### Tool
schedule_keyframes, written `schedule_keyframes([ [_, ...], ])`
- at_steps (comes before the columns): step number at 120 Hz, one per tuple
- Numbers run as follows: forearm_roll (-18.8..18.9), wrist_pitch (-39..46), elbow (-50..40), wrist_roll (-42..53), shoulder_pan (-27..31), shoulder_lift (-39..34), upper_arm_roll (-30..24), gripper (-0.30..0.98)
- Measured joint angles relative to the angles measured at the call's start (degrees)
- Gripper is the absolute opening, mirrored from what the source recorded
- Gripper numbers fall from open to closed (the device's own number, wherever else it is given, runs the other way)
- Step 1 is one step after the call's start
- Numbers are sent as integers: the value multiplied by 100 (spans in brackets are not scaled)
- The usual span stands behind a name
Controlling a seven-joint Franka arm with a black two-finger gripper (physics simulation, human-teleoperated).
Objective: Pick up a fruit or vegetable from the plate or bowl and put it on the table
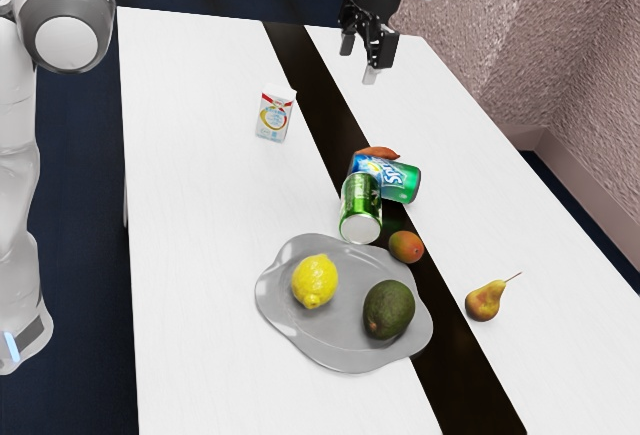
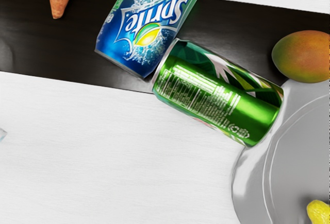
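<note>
High above the far part of the table, the gripper [image 1: 360,63] stands open, its two fingers apart and nothing between them. The grey plate [image 1: 340,347] holds a yellow lemon [image 1: 314,280] and a dark green avocado [image 1: 389,309], lying apart from each other. In the wrist view, part of the plate [image 2: 299,152] and an end of the lemon [image 2: 319,212] appear. A reddish-green mango [image 1: 406,247] rests on the table beside the plate's rim; the wrist view has the mango [image 2: 303,56] too. A pear [image 1: 484,301] lies on the table, away from the plate.
A green can [image 1: 360,207] lies near the plate's rim, against a Sprite can [image 1: 398,179]. Behind them is a sweet potato [image 1: 378,153]. A small carton [image 1: 275,115] stands farther back. A dark strip [image 1: 300,70] runs along the white table [image 1: 200,205].
</note>
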Motion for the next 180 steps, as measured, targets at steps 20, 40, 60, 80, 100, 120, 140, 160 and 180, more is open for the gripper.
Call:
schedule_keyframes([
  [20, -165, -44, 117, -4, 134, -21, 6, 69],
  [40, -274, -467, 1352, -578, 231, -164, -354, 69],
  [60, -15, -414, 1376, -2405, -278, 484, -1015, 69],
  [80, 57, 32, 1022, -3989, -580, 779, -1062, 69],
  [100, -79, 423, 951, -5264, -731, 952, -1051, 69],
  [120, -163, 639, 76, -6333, -763, 603, -1056, 69],
  [140, -286, 1203, -1815, -7167, -829, -527, -1421, 69],
  [160, -317, 2059, -3433, -7788, -854, -1363, -1708, 69],
  [180, -332, 2616, -3812, -8256, -768, -1419, -1735, 69],
])
